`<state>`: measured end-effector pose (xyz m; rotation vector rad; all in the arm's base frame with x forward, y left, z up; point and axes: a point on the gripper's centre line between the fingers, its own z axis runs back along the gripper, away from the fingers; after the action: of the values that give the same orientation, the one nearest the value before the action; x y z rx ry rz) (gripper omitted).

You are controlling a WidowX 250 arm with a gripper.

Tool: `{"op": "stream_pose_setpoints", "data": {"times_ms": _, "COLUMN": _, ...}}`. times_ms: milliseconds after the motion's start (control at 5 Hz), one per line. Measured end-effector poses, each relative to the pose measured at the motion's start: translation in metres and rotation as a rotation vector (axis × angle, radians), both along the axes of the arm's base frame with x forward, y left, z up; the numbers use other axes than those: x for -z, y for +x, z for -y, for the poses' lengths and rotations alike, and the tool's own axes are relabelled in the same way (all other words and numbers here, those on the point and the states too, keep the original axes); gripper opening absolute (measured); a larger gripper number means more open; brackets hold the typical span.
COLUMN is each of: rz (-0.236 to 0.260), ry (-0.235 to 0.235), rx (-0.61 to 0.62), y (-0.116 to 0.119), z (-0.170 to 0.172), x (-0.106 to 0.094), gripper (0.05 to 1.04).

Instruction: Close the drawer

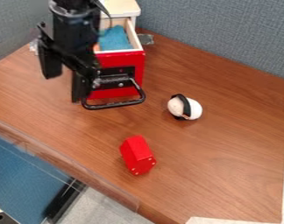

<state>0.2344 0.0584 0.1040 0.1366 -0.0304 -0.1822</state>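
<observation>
Because the drawer [139, 65] stands pulled out from its cabinet [122, 8], near the far edge of the table [226, 162], it needs a push backwards. The gripper [65, 89], its fingers apart and holding nothing, hangs beside the black handle [115, 105] — probably placed so to press on the front, not to grasp. Inside the drawer lies a blue cloth [114, 39], low enough, I think, to not block the closing. The red block [136, 153] lies well apart, outside the drawer's path.
</observation>
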Motion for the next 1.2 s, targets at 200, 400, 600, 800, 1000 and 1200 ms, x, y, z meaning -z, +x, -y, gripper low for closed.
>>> {"op": "stream_pose_setpoints", "data": {"times_ms": 200, "rz": -0.004, "ry": 0.012, "rx": 0.032, "y": -0.001, "z": 0.013, "x": 0.006, "gripper": 1.001}}
{"op": "stream_pose_setpoints", "data": {"times_ms": 400, "rz": 0.040, "ry": 0.028, "rx": 0.079, "y": 0.002, "z": 0.028, "x": 0.008, "gripper": 1.001}}
{"op": "stream_pose_setpoints", "data": {"times_ms": 600, "rz": 0.061, "ry": 0.028, "rx": 0.119, "y": 0.006, "z": 0.034, "x": 0.015, "gripper": 1.001}}
{"op": "stream_pose_setpoints", "data": {"times_ms": 800, "rz": 0.062, "ry": 0.021, "rx": 0.165, "y": 0.013, "z": 0.044, "x": 0.025, "gripper": 1.001}}
{"op": "stream_pose_setpoints", "data": {"times_ms": 1000, "rz": 0.053, "ry": 0.002, "rx": 0.182, "y": 0.017, "z": 0.050, "x": 0.035, "gripper": 1.001}}
{"op": "stream_pose_setpoints", "data": {"times_ms": 1200, "rz": 0.040, "ry": 0.005, "rx": 0.189, "y": 0.025, "z": 0.056, "x": 0.043, "gripper": 1.001}}
